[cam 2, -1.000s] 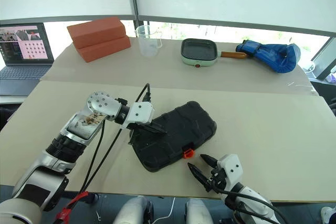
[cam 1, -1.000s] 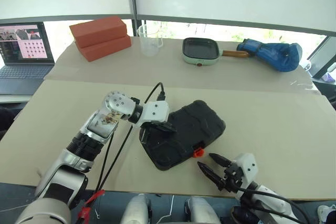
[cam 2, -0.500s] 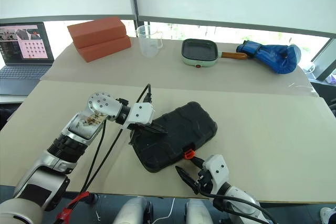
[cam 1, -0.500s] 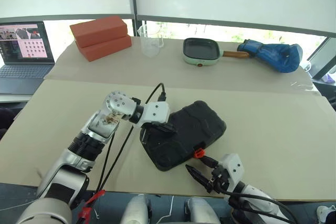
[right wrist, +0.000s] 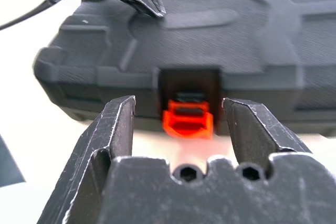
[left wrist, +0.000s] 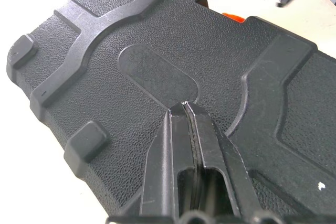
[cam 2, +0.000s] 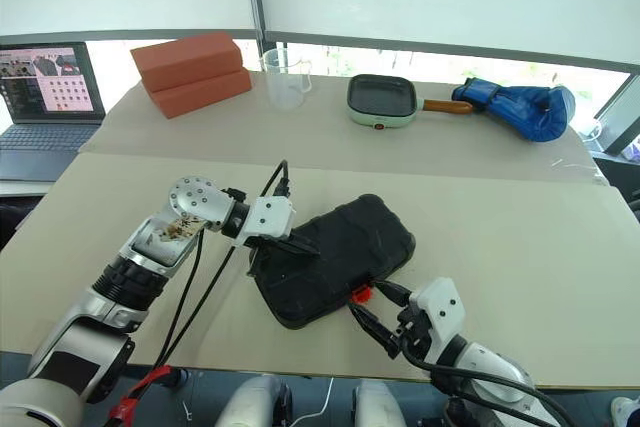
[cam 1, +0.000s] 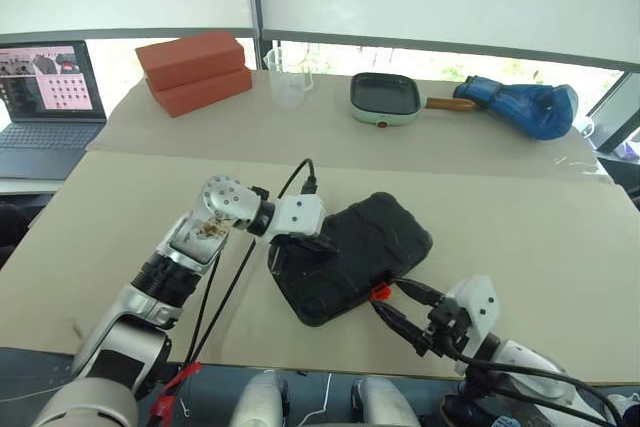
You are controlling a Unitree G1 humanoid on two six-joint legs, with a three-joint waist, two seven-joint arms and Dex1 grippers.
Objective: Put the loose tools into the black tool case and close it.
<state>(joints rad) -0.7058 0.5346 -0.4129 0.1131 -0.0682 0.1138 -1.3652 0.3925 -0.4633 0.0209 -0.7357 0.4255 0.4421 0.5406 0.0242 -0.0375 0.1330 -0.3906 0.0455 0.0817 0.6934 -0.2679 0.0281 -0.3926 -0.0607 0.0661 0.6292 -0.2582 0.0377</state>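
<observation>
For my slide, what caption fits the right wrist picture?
Open right gripper lined up on the orange latch of the closed black tool case.

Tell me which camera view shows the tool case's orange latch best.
The right wrist view: the orange latch sits large and centred between the open right gripper's fingers. The eye views show it as a small orange spot on the black tool case's near edge; the left wrist view catches a sliver at the lid's far edge.
</observation>
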